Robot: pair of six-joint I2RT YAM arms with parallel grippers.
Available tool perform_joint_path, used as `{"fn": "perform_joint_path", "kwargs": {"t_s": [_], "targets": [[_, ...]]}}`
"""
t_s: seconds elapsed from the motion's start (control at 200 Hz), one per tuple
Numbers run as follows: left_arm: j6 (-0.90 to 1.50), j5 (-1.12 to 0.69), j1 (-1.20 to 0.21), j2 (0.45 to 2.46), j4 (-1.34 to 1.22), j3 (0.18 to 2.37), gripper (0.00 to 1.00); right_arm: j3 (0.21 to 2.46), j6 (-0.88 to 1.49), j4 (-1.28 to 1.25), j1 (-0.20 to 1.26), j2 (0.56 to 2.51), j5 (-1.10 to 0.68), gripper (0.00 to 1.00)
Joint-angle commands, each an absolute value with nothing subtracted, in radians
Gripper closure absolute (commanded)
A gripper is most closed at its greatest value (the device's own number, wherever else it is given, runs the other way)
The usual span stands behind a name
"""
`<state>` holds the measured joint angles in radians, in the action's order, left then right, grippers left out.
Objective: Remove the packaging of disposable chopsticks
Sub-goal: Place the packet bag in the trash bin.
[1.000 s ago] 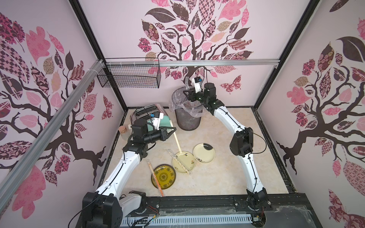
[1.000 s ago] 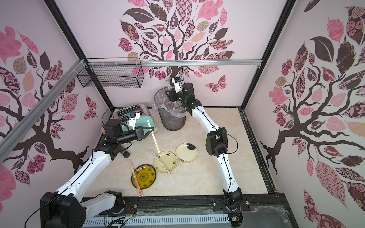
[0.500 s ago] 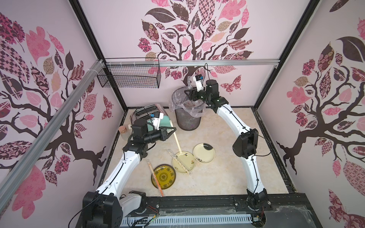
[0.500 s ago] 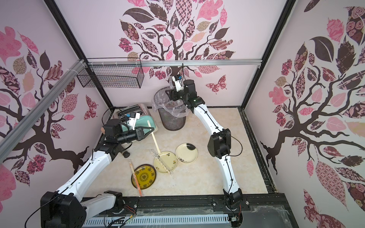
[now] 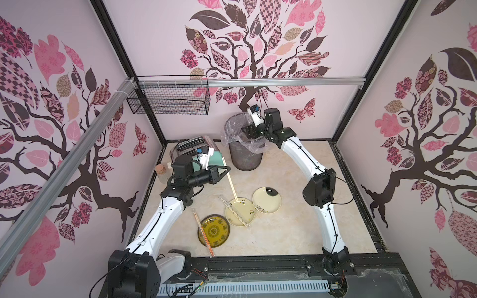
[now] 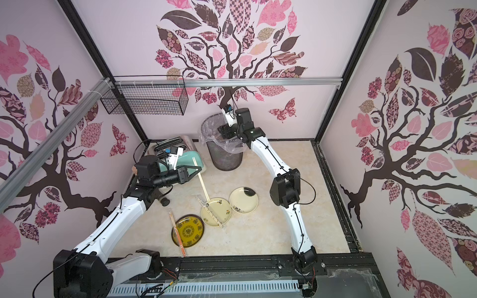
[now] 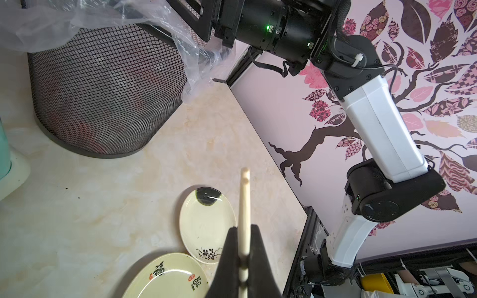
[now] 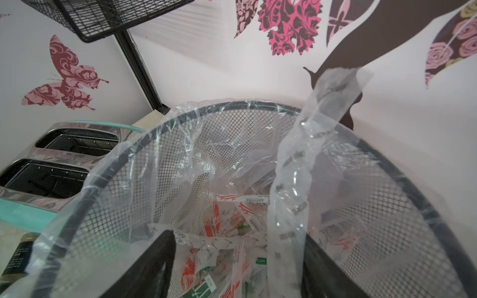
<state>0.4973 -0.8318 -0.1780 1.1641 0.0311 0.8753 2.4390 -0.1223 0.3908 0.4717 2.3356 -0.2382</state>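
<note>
Across the pale marbled worktop (image 5: 289,232), the white left arm (image 5: 165,219) and right arm (image 5: 307,160) both reach toward the back wall. A black mesh bin (image 5: 245,157) lined with clear plastic stands at the back. A shiny toaster (image 5: 192,143) sits just beside it on the left arm's side. Three plates lie nearer the front. A dark yellow patterned plate (image 5: 216,229) is closest to the front. Past it lies a cream plate (image 5: 245,209), and a smaller blotted plate (image 5: 266,200) sits just beside that one.

The right fingers (image 8: 144,265) hang over the bin's mouth, spread wide apart and gripping nothing. An empty clear sleeve (image 8: 304,167) stands up between them, close to one finger, with its top above the rim. Whether it touches that finger I cannot tell. Under it, the bin holds a heap of crumpled wrappers (image 8: 219,222) printed in red and green.

The left fingers (image 7: 232,258) are clamped tight on a bare pair of chopsticks (image 7: 244,206), held up off the worktop between the toaster and the plates. In both top views this pair (image 5: 232,187) (image 6: 204,188) slants down to the cream plate's rim. Contact there is unclear.

A clear-wrapped pair (image 5: 233,212) lies slantwise across the cream plate, with both ends overhanging. An orange-wrapped pair (image 5: 204,233) lies across the dark plate's edge on the left arm's side.
</note>
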Motion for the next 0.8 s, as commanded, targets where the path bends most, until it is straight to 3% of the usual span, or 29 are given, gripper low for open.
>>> {"fn": "perform_joint_path", "kwargs": {"t_s": [0.0,0.17,0.39,0.59,0.795], "targets": [[0.497,-0.845,-0.174,1.171,0.010,0.896,1.00,2.488,-0.176,0.426,0.497,2.335,-0.216,0.23],[0.498,-0.845,-0.174,1.172,0.009,0.894,1.00,2.487,-0.200,0.451,0.508,2.335,-0.176,0.20],[0.502,-0.844,-0.174,1.175,0.010,0.894,1.00,2.487,-0.290,0.471,0.523,2.308,0.000,0.16],[0.502,-0.846,-0.173,1.177,0.009,0.894,1.00,2.521,-0.281,0.457,0.522,2.292,0.006,0.05],[0.503,-0.848,-0.174,1.178,0.009,0.896,1.00,2.547,-0.200,0.455,0.522,2.276,-0.042,0.06]]}}
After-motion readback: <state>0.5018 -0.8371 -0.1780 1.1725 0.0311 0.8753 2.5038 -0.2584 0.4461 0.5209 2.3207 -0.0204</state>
